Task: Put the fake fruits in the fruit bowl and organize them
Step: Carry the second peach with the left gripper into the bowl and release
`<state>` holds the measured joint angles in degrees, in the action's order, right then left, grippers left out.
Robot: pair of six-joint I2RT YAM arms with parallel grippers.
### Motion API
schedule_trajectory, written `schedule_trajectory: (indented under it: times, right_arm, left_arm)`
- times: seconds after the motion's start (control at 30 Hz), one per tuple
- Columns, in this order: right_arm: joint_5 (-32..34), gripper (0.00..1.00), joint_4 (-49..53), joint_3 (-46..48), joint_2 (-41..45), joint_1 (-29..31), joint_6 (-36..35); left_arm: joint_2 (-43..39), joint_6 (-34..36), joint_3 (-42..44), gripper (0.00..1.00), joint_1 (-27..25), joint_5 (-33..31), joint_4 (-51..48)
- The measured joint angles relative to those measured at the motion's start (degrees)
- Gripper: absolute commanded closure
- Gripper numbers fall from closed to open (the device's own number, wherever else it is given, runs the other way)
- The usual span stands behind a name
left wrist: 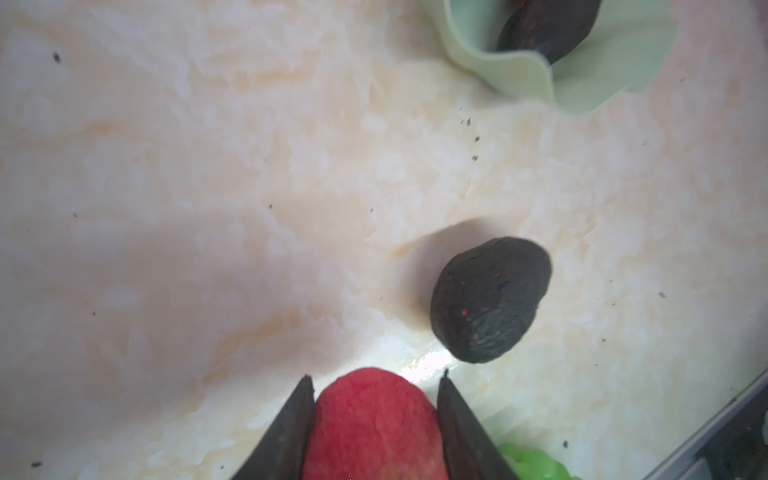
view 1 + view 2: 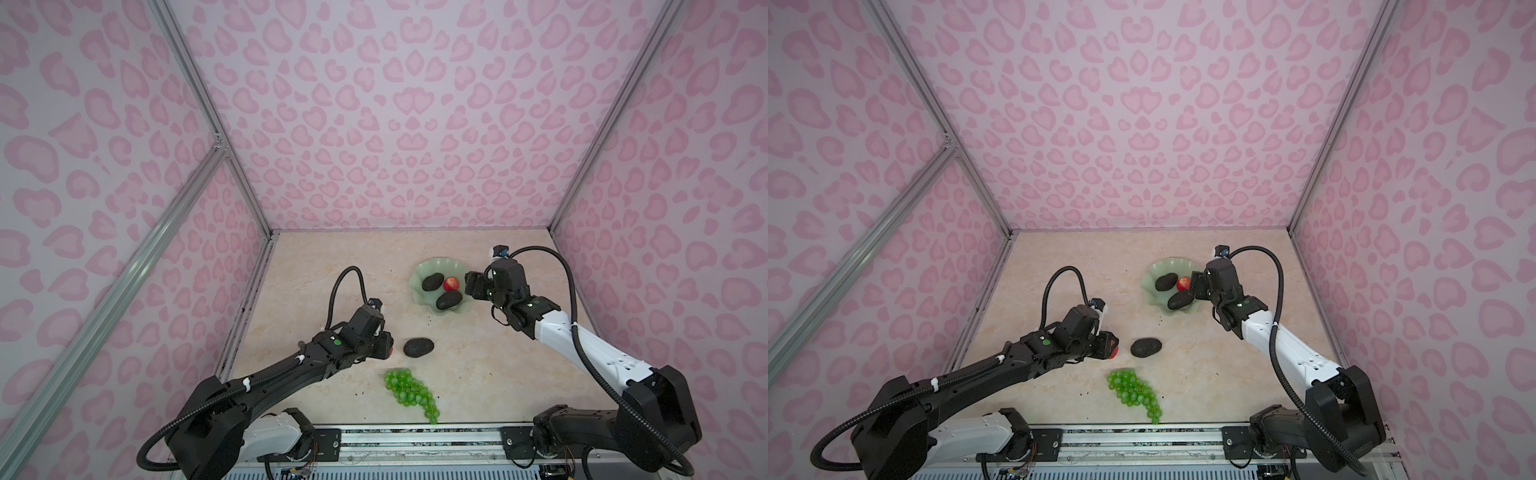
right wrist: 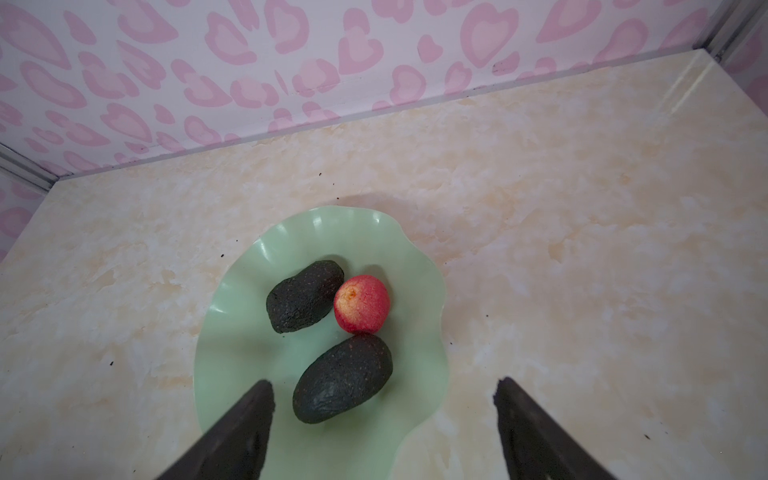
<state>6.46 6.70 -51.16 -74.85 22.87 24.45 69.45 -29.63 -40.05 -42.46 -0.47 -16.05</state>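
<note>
My left gripper (image 2: pixel 388 350) is shut on a small red apple (image 1: pixel 374 424), low over the table; both fingers press its sides in the left wrist view. Just right of it a dark avocado (image 2: pixel 419 347) lies on the table, and the green grapes (image 2: pixel 409 388) lie nearer the front edge. The mint-green fruit bowl (image 2: pixel 428 266) holds two avocados (image 3: pixel 305 296) (image 3: pixel 343 378) and a second red apple (image 3: pixel 361 304). My right gripper (image 3: pixel 384 386) hangs open and empty above the bowl's right rim.
The marble-patterned tabletop is walled by pink-patterned panels at the back and both sides. A metal rail (image 2: pixel 415 440) carrying both arm bases runs along the front edge. Small dark specks dot the surface.
</note>
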Motion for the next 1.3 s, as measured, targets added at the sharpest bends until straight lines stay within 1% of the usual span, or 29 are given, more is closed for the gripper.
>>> schedule_trajectory:
  times: [0.1, 0.2, 0.3, 0.4, 0.6, 0.67, 0.8, 1.0, 1.1, 1.23, 1.3]
  right_arm:
    - [0.0, 0.17, 0.9, 0.0, 1.1, 0.0, 0.0]
    - [0.0, 0.17, 1.8, 0.3, 3.2, 0.0, 0.0]
    - [0.3, 0.17, 2.5, 2.1, 6.0, 0.0, 0.0]
    - [1.1, 0.17, 3.0, 4.9, 9.7, -0.1, 0.5]
    - [2.3, 0.17, 4.2, 8.7, 15.1, -0.1, 1.5]
    - [2.4, 0.17, 4.7, 9.2, 16.1, -0.1, 1.6]
    - [2.5, 0.17, 5.7, 9.8, 17.5, -0.2, 1.9]
    - [2.5, 0.17, 6.4, 10.3, 17.7, -0.5, 1.9]
    - [2.5, 0.17, 6.4, 10.3, 17.4, -0.7, 1.9]
    - [2.5, 0.17, 6.4, 10.2, 17.2, -0.9, 1.9]
    - [2.3, 0.17, 6.4, 10.2, 17.2, -1.0, 1.8]
  left_arm:
    - [1.2, 2.1, -5.9, 0.57, 0.0, -0.7, -1.2]
    - [5.9, 4.7, -13.3, 0.57, 0.1, -1.0, -0.3]
    - [14.0, 7.7, -22.4, 0.57, 0.1, -1.0, 0.7]
    - [22.3, 9.8, -29.7, 0.57, 0.3, 0.0, 2.0]
    - [36.8, 11.3, -40.2, 0.57, 0.3, 3.3, 2.4]
    - [40.2, 11.7, -42.8, 0.58, 0.3, 4.0, 2.8]
    - [45.2, 11.8, -45.7, 0.58, 0.3, 5.0, 2.7]
    - [49.6, 11.4, -47.2, 0.56, 0.3, 5.0, 2.5]
    - [50.5, 10.4, -47.6, 0.51, 0.3, 5.0, 2.3]
    - [50.6, 9.6, -48.9, 0.39, 0.3, 5.3, 1.9]
    - [50.5, 9.4, -49.7, 0.35, 0.3, 5.8, 1.9]
